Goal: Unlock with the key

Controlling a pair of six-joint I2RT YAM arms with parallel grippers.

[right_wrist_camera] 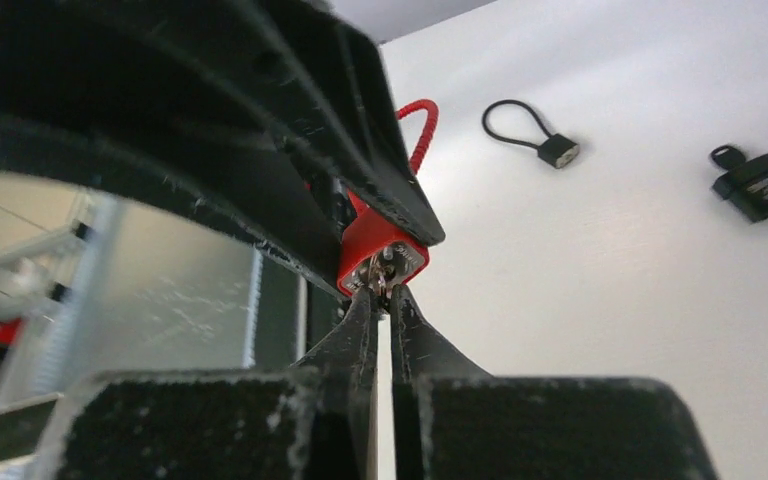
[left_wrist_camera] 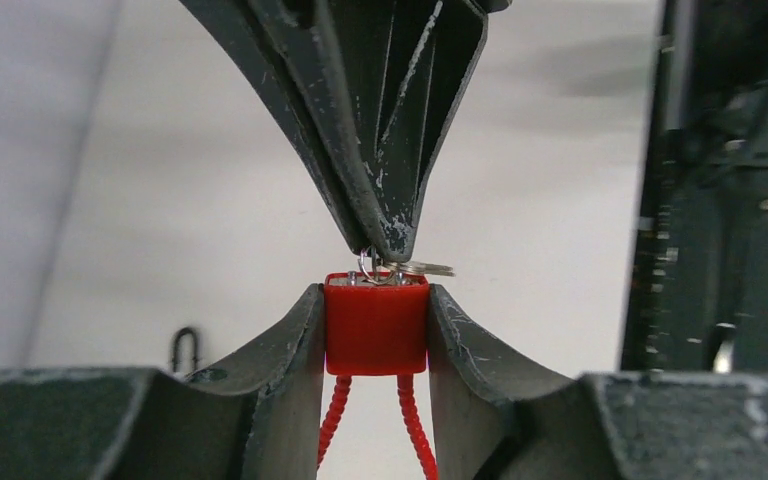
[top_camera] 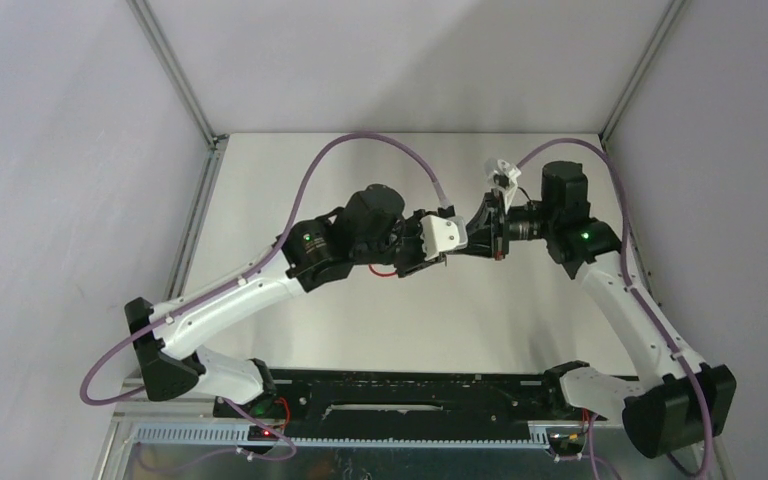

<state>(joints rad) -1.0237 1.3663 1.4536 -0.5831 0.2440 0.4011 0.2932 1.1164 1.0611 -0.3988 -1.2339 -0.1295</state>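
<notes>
Above the white bench (top_camera: 360, 330), at the frame centre, the left pincer (left_wrist_camera: 375, 305), partly open, clamps the red padlock (left_wrist_camera: 375, 335) by its sides; the right pincer (right_wrist_camera: 382, 297) is closed tight on the key (left_wrist_camera: 400, 268) in its top. Pale walls (top_camera: 60, 150) surround the bench

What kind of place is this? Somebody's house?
Probably a robot lab booth, not a house: a left arm and right arm bolted at the edge of a white table, plain walls on metal posts around, a red lock to practise on.
</notes>
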